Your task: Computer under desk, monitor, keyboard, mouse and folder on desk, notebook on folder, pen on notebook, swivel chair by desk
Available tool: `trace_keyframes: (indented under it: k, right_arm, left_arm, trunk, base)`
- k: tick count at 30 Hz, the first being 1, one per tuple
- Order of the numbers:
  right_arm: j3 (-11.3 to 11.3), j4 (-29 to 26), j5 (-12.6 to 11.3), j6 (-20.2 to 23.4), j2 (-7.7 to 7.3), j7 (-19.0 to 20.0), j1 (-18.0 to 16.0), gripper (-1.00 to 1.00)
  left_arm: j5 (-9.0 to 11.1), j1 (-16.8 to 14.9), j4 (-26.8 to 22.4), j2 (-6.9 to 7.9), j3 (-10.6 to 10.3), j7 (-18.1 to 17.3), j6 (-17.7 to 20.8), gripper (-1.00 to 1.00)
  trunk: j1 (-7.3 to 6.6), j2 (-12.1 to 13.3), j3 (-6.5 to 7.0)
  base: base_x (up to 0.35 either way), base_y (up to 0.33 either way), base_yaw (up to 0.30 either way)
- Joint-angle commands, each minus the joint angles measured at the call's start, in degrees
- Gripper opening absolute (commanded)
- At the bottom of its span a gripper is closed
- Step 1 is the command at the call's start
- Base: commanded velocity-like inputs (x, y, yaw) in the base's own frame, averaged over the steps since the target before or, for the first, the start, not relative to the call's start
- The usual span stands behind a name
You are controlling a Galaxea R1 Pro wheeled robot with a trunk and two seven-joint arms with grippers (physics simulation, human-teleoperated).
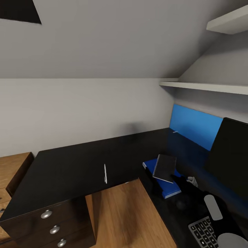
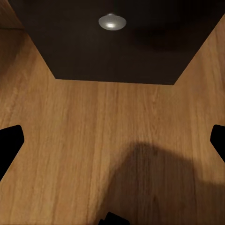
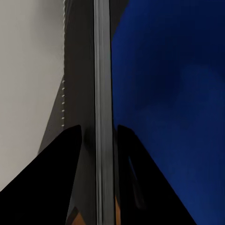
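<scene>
The right pincer [image 3: 97,140] is clamped on the notebook [image 1: 164,168], holding it tilted over the blue folder [image 1: 168,187] near the table's [image 1: 75,165] inner corner. The pen [image 1: 105,173] lies apart by the front edge (the left pincer [image 2: 112,140], fingers spread wide, hangs over wooden floor).

White shelves [image 1: 206,86], blue wall panel [image 1: 194,124]
</scene>
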Motion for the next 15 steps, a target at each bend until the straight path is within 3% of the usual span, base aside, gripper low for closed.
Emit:
trace_keyframes:
  k: [1,15]
  right_arm:
    - [-0.2,0.0,-0.1,0.4,0.02,0.2,-0.1,-1.0]
    - [-0.1,0.0,-0.1,0.3,0.04,0.1,-0.1,-1.0]
  left_arm:
    - [-0.3,0.0,0.0,-0.02,0.2,0.2,-0.1,1.0]
    - [-0.3,0.0,0.0,-0.02,0.2,0.2,-0.1,1.0]
  trunk:
    - [0.0,0.0,-0.06]
    - [0.0,0.0,-0.06]
  base:
    - [0.0,0.0,0.0]
    - [0.0,0.0,0.0]
